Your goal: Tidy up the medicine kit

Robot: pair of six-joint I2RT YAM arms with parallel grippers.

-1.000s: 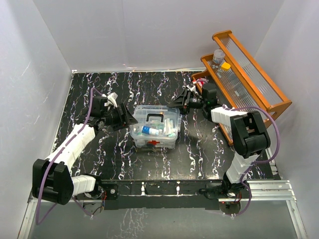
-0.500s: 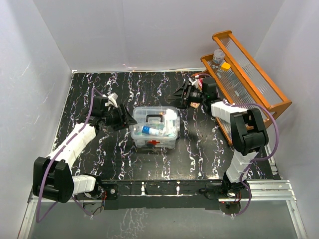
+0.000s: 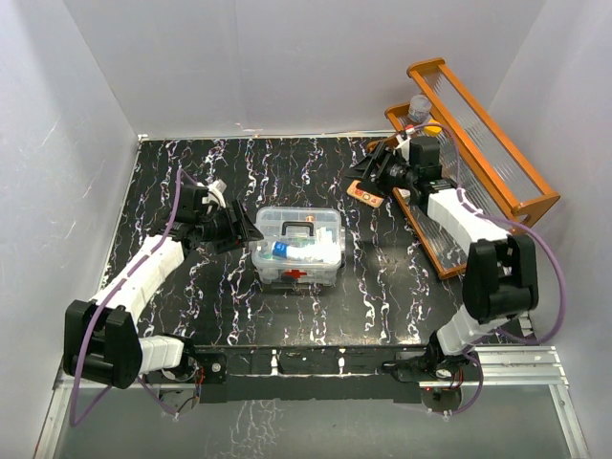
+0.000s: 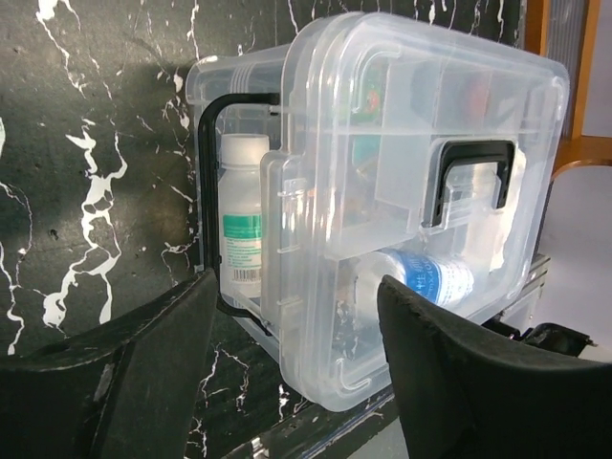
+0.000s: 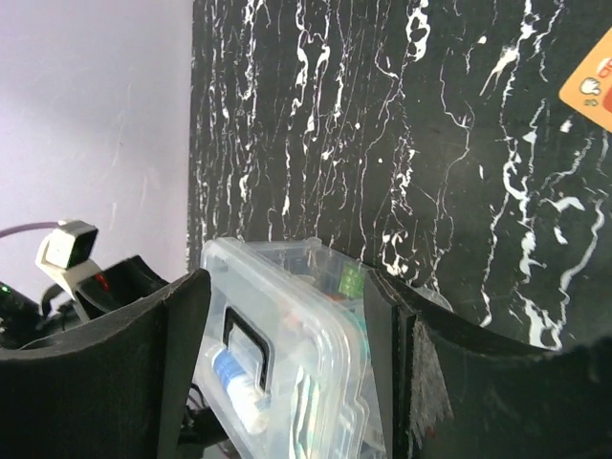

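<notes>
Two grippers stand spread and empty: the left gripper [image 3: 246, 229] sits just beside the left end of the clear rectangular plastic medicine kit [image 3: 296, 247], while the right gripper [image 3: 364, 174] is well apart from it, near the orange-brown wooden rack [image 3: 488, 163] and a small orange card [image 3: 363, 194]. The kit rests with its lid on in the middle of the black marbled table [image 3: 287, 172].

We see a black counter [image 3: 191, 172] veined in white, a clear medicine kit [image 3: 320, 251] with black handle [image 3: 297, 227] and red mark [image 3: 298, 273], and an orange-brown rack [image 3: 475, 143].
</notes>
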